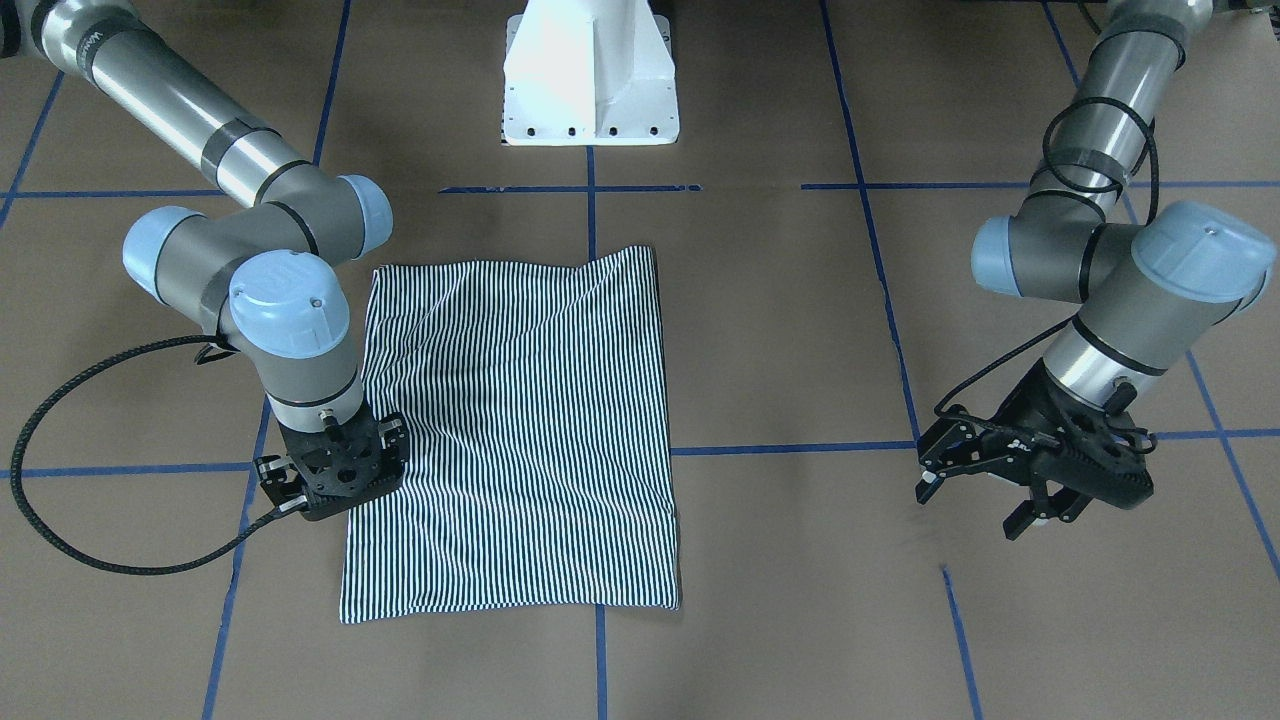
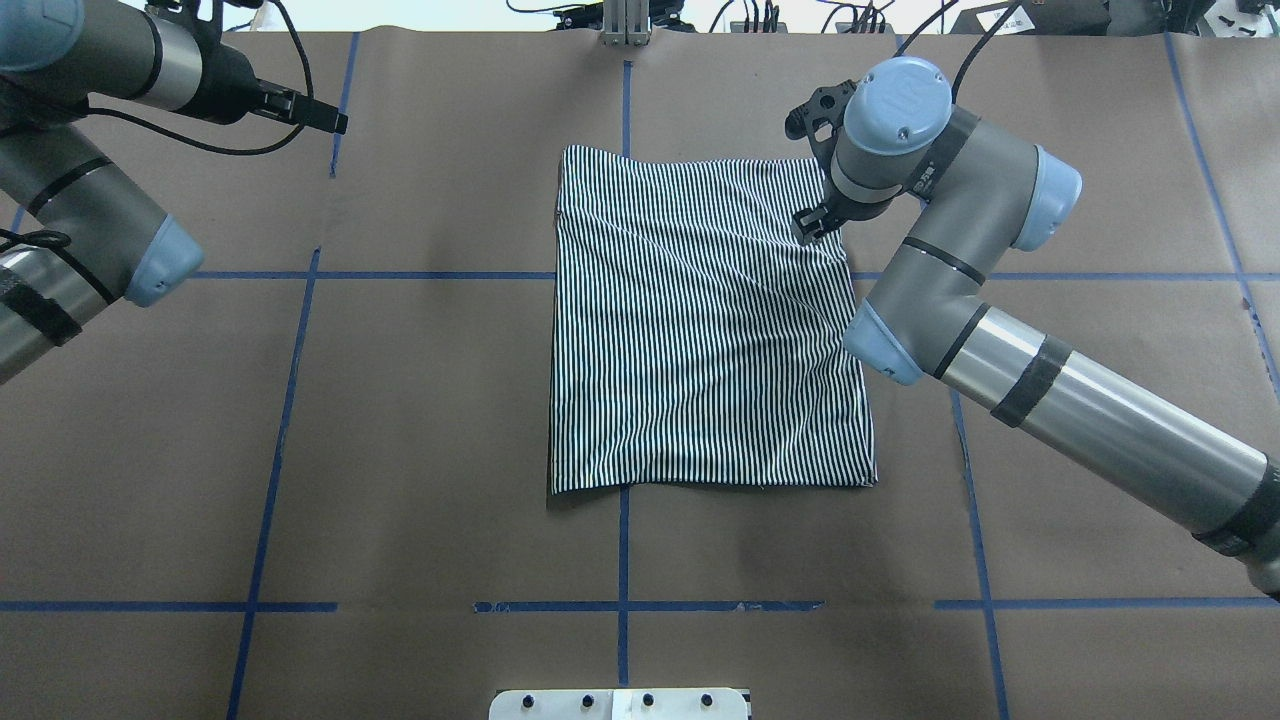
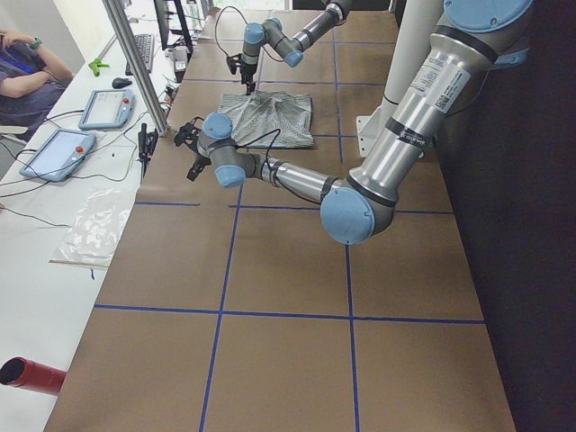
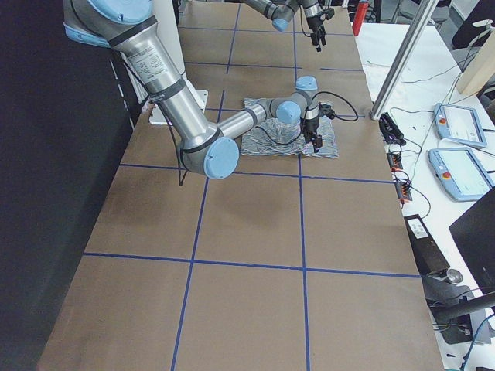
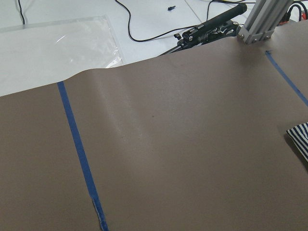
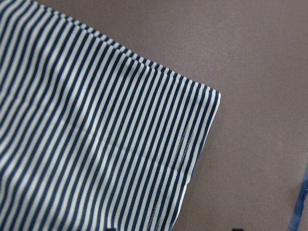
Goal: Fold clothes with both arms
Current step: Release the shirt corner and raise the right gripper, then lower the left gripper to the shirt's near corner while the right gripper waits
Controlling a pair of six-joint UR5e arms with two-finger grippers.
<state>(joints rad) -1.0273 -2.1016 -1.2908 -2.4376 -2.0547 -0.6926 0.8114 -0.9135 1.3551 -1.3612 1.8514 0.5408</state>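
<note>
Silver-grey tubular arms (image 1: 180, 110), light-blue joint caps (image 1: 290, 305), white pedestal base (image 1: 590, 80)

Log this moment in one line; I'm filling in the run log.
shirt: folded rectangle, flat | right gripper: open, over shirt edge | left gripper: open, off shirt, over table

Overhead and front views face each other, sharing the shirt (image 2: 700, 330); side views look lengthwise; wrist cameras sit close.
</note>
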